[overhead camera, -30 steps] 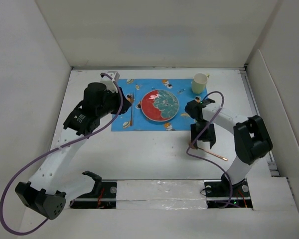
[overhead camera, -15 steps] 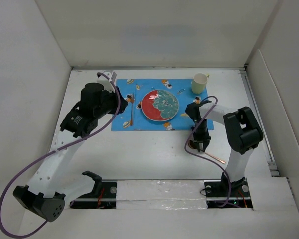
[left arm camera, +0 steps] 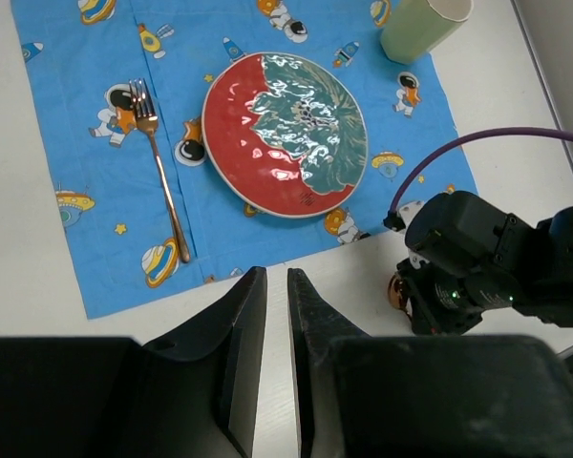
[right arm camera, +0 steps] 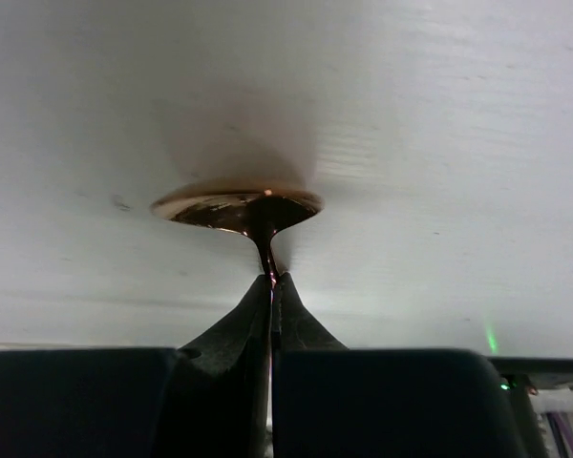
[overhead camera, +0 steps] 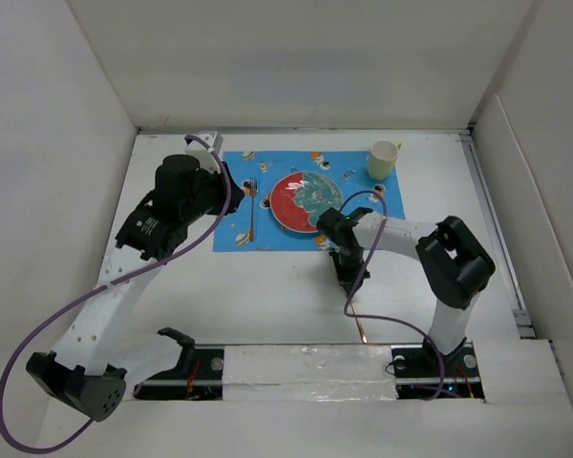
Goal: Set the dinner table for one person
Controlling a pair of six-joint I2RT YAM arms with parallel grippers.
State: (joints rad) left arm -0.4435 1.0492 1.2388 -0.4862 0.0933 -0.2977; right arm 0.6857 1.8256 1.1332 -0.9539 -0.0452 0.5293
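White panels close in a matte white tabletop (overhead camera: 267, 296), on which one place is being laid. A blue placemat (overhead camera: 231, 229) is spread toward the far side, with a red-and-green plate (overhead camera: 307, 201) set at its middle.

The right claw (right arm camera: 270, 279) is clamped on the thin neck of a copper spoon (right arm camera: 237, 207). The bowl is held level close over bare tabletop, just off the placemat's near right corner. Whether it touches cannot be told.

The step in hand is judged to be carrying the spoon to the free strip right of the plate. The pinch is slim and the handle sticks out toward the near side, so a slow, low carry is called for. The handle is best lined up with the fork (left arm camera: 159, 196) before release.

The left claw (left arm camera: 277, 279) is narrow and holds nothing, high over the placemat's left end.

A pale cup (overhead camera: 383, 157) stands at the far right corner, near that strip, and could be knocked. A purple cable (left arm camera: 477, 136) loops beside the right claw and could be dragged across the setting.
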